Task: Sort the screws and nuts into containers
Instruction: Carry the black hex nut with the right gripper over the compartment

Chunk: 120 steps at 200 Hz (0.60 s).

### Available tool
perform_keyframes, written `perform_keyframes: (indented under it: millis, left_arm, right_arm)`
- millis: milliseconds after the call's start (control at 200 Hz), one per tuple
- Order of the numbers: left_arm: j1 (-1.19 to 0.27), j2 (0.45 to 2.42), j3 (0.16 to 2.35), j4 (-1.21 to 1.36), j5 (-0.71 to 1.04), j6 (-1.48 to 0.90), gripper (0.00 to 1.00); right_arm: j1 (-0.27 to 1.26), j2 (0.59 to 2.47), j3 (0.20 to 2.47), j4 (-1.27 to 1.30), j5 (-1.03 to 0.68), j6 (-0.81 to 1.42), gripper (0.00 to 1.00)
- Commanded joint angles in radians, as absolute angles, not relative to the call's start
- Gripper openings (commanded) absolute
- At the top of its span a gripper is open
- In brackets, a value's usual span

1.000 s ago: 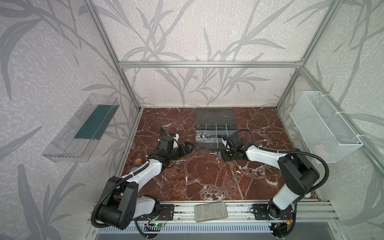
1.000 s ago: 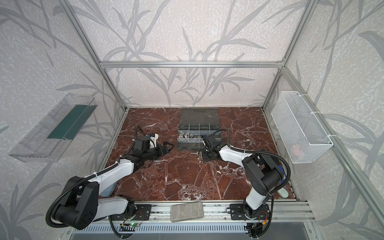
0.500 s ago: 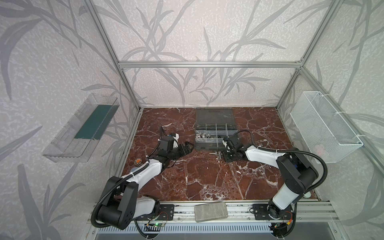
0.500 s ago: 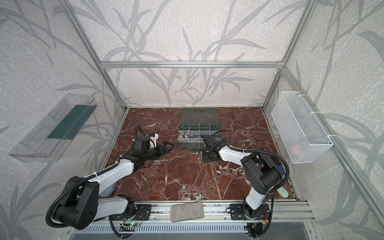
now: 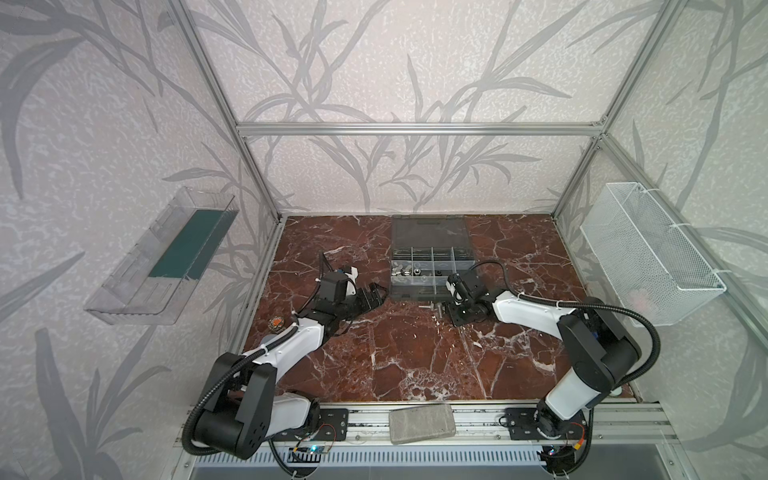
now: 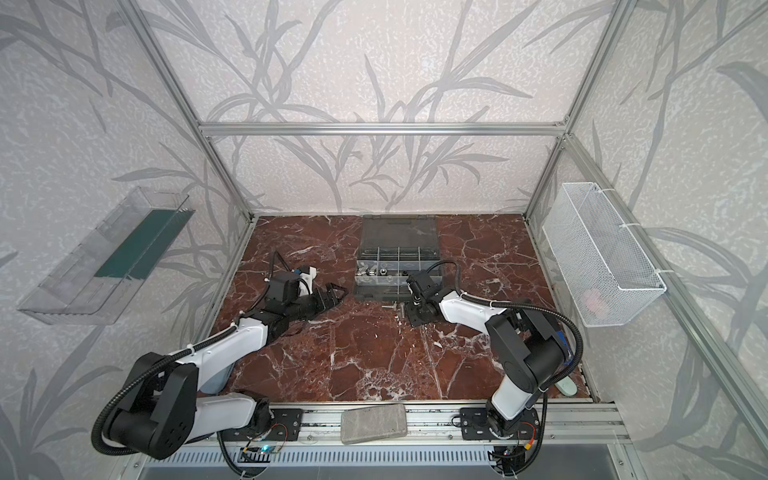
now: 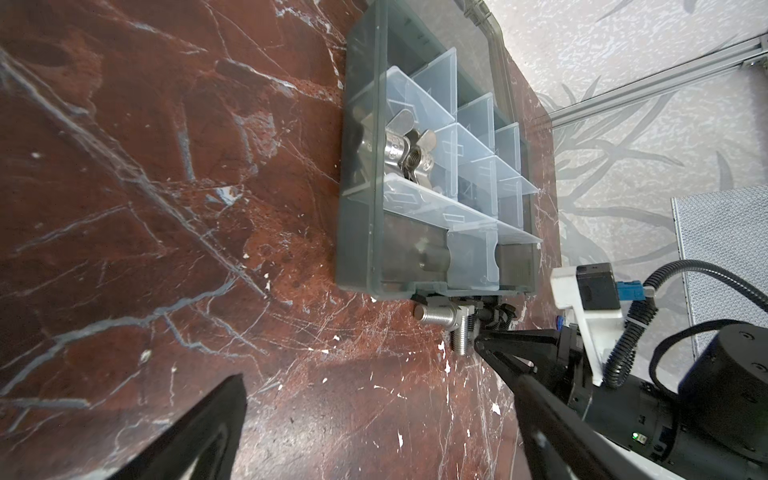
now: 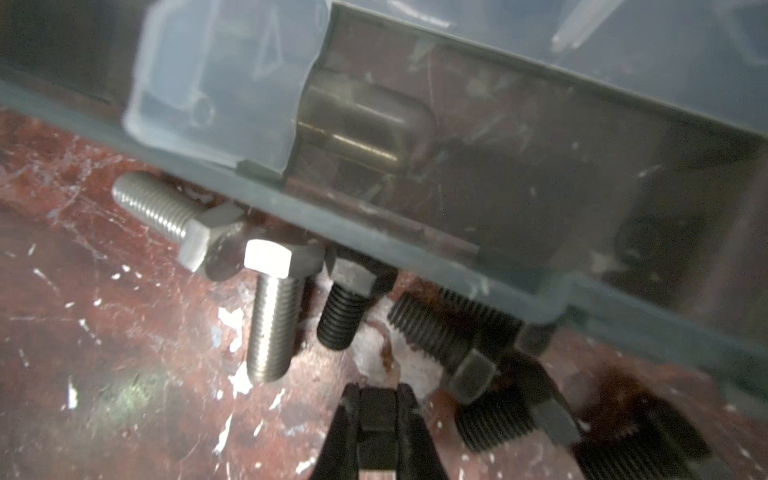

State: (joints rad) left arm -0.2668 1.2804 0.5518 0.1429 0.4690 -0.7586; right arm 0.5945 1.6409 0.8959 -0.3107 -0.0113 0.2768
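At the case point(image 8: 415, 237) front, the right gripper point(image 8: 376, 397) is closed, seemingly to nudge wedged screws point(image 8: 272, 324) clear; the left gripper point(image 5: 373, 296) is spread wide.

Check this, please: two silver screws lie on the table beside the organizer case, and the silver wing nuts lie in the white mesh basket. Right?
One part is wrong. The silver wing nuts lie in a clear cell of the organizer case, as the left wrist view shows. The two silver screws do lie on the table beside it.
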Motion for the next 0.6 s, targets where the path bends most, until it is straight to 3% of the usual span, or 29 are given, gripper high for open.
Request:
perform_keyframes:
  millis: [0,280,595]
  left_arm:
    - [-0.261,1.275,0.541,0.155,0.468,-0.749,0.98]
    - [-0.261,1.260,0.532,0.160,0.469,-0.754,0.98]
    - [-0.261,1.260,0.531,0.159,0.474,-0.758,0.98]
  right_arm:
    - [0.587,1.539,0.955,-0.391,-0.031,0.238,0.00]
    - [0.544,1.449,1.057,-0.407,-0.051,0.189,0.00]
    - [0.462,1.621,1.263,-0.445,-0.075,0.193,0.00]
